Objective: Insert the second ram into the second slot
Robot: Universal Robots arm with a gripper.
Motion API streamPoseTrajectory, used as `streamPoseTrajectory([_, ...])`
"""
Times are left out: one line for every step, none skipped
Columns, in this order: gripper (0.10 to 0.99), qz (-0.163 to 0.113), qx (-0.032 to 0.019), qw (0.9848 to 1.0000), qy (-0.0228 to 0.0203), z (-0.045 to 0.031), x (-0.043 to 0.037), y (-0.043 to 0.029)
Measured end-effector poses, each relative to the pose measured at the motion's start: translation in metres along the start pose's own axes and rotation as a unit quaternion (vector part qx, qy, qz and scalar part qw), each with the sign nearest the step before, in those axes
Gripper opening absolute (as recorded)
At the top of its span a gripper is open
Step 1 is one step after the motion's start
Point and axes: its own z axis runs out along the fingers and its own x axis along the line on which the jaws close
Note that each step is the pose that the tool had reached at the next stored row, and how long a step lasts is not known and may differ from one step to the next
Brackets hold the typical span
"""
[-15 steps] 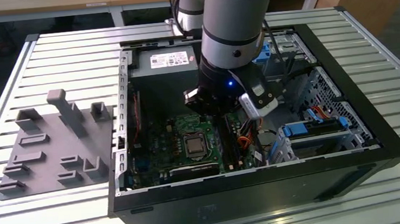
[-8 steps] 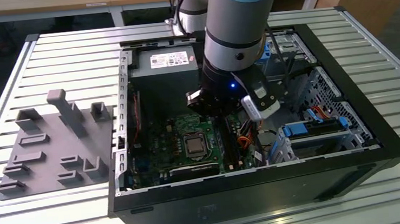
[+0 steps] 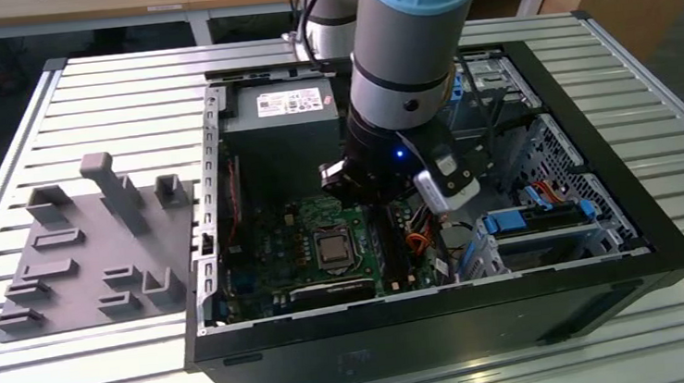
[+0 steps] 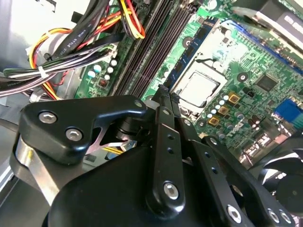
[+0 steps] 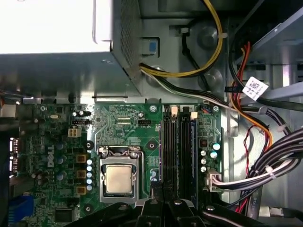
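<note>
Green board fills the floor of the open computer case [image 3: 644,249], and my gripper [image 4: 163,92] hangs low over it, close above the memory slots [image 5: 180,146] that run beside the processor socket [image 5: 118,178]. My fingers [image 4: 164,124] are drawn together at the tips; I see a thin blue memory stick pinched between them, edge-on. A blue stick [image 5: 193,146] stands seated in the slot row farthest from the socket, its white latch [image 5: 193,114] at the end. I take it to be the second ram's twin. My judgement is that the job is late: either the stick is home, or only the final press into the row under my tips is left. Room is tight. In the exterior view the power supply [image 3: 281,132] stands at my twelve o'clock, and the drive cage [image 3: 543,220] with its blue parts crowds my three o'clock. The cable bundle [image 4: 71,56] lies just beside the slots on the side away from the socket. The case's front wall closes off six o'clock. Straight up is the free way out. Beyond the case, at its nine o'clock, the grey fixture plate [image 3: 87,246] lies on the slatted table [image 3: 97,83], well apart from me.
</note>
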Motion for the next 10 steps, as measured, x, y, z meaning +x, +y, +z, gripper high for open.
streamPoseTrajectory([0.114, -0.003, 0.0000, 1.0000, 0.0001, 0.0008, -0.0007, 0.0000])
streamPoseTrajectory([0.114, -0.004, 0.0001, 1.0000, 0.0002, 0.0016, -0.0024, 0.0000])
streamPoseTrajectory([0.114, -0.004, 0.0001, 1.0000, 0.0002, 0.0021, -0.0042, 0.0000])
streamPoseTrajectory([0.114, -0.004, 0.0001, 1.0000, 0.0002, 0.0024, -0.0057, 0.0000])
streamPoseTrajectory([0.114, -0.004, 0.0002, 1.0000, 0.0002, 0.0026, -0.0069, 0.0000])
streamPoseTrajectory([0.114, -0.004, 0.0000, 1.0000, 0.0002, 0.0028, -0.0075, -0.0001])
streamPoseTrajectory([0.114, -0.004, -0.0006, 1.0000, 0.0001, 0.0034, -0.0076, -0.0001])
streamPoseTrajectory([0.114, -0.005, -0.0008, 1.0000, 0.0001, 0.0042, -0.0077, 0.0000])
streamPoseTrajectory([0.114, -0.005, -0.0008, 1.0000, 0.0002, 0.0051, -0.0078, 0.0001])
streamPoseTrajectory([0.114, -0.007, -0.0006, 1.0000, 0.0003, 0.0061, -0.0078, 0.0002])
